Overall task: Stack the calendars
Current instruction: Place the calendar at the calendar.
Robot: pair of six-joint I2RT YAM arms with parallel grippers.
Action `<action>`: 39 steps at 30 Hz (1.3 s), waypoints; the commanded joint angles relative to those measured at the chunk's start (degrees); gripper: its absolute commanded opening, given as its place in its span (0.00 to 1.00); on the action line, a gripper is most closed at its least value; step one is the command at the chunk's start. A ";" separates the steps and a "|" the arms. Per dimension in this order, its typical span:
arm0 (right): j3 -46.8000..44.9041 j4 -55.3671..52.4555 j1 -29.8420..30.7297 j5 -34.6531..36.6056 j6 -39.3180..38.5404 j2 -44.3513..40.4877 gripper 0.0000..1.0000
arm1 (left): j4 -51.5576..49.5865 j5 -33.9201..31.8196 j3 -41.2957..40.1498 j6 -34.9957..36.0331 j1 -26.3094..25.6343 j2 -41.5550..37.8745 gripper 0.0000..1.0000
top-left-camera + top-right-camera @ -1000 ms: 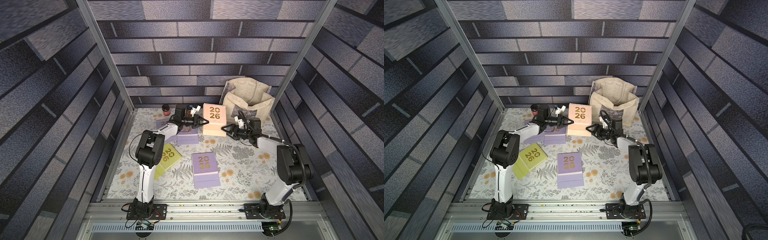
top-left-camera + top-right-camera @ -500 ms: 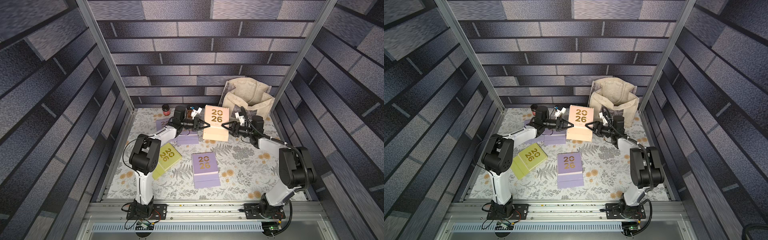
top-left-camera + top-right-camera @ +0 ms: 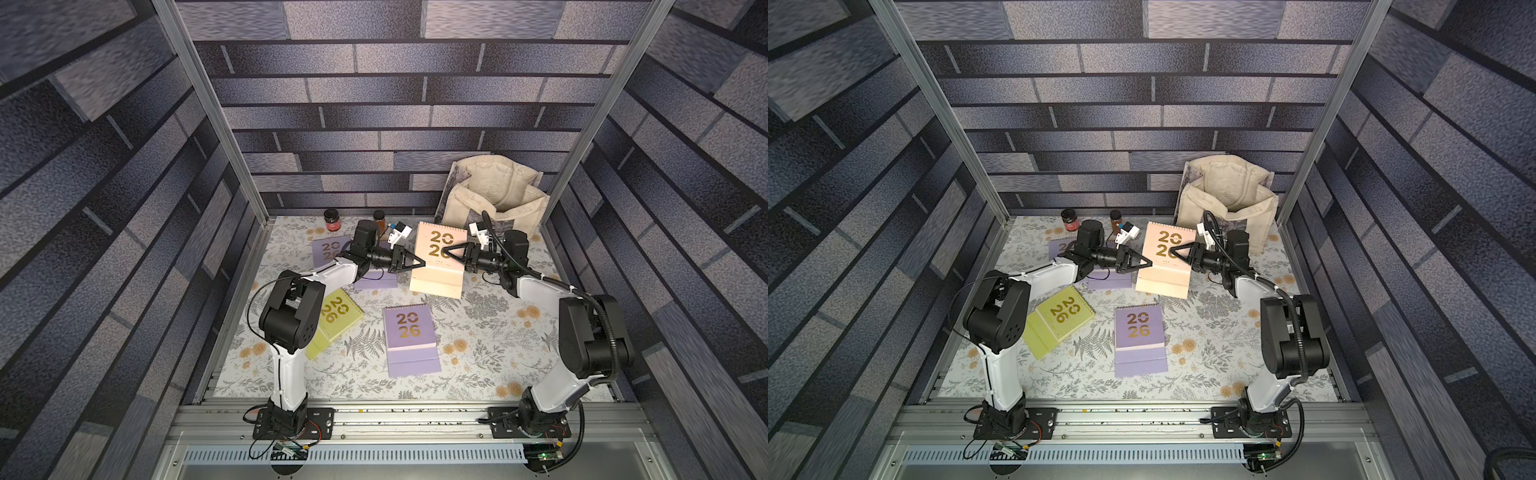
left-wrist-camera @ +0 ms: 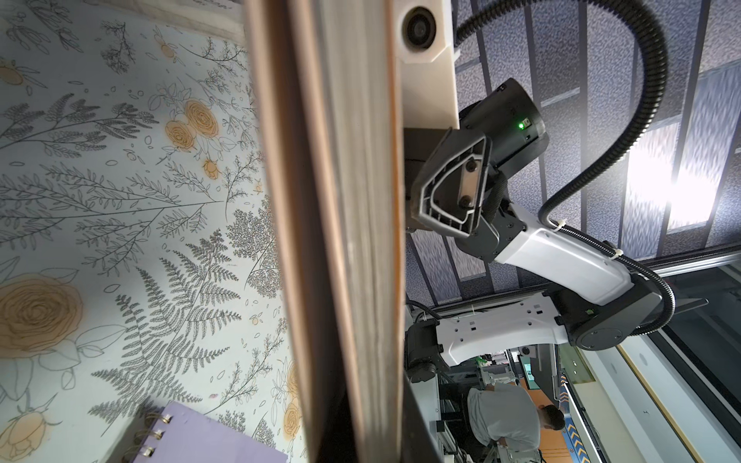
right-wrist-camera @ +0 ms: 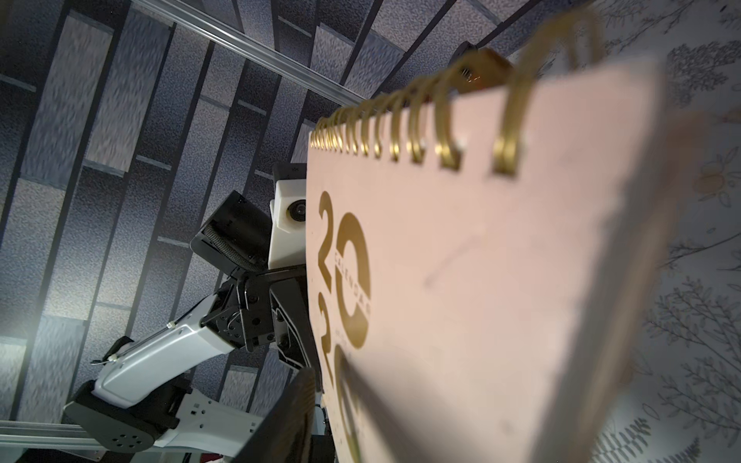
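Peach calendar [image 3: 436,270]: held up at a tilt over the back of the table, between both grippers.
Left gripper [image 3: 420,264]: clamped on its left edge, carrying it.
Right gripper [image 3: 449,252]: jaws straddle the right edge, probably to steady it; I cannot tell if they pinch.
Lavender calendars [image 3: 409,332], green calendar [image 3: 338,318]: flat on the table, awaiting stacking.

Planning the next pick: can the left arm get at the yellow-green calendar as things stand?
Probably not yet: the left gripper is shut on the peach calendar, and the yellow-green calendar lies partly under that arm's own elbow.
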 commanded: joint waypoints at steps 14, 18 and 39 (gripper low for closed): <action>-0.36 0.65 2.65 0.27 -0.05 -4.20 0.00 | -6.46 -0.49 0.96 7.69 -0.05 -5.38 0.19; -0.45 -0.41 2.56 0.52 0.24 -6.63 0.00 | -12.91 -2.36 1.52 12.30 1.24 -6.86 0.62; -9.78 -25.75 15.39 10.12 -12.41 -16.87 0.00 | -34.93 -51.56 -18.15 25.38 1.31 -37.88 1.00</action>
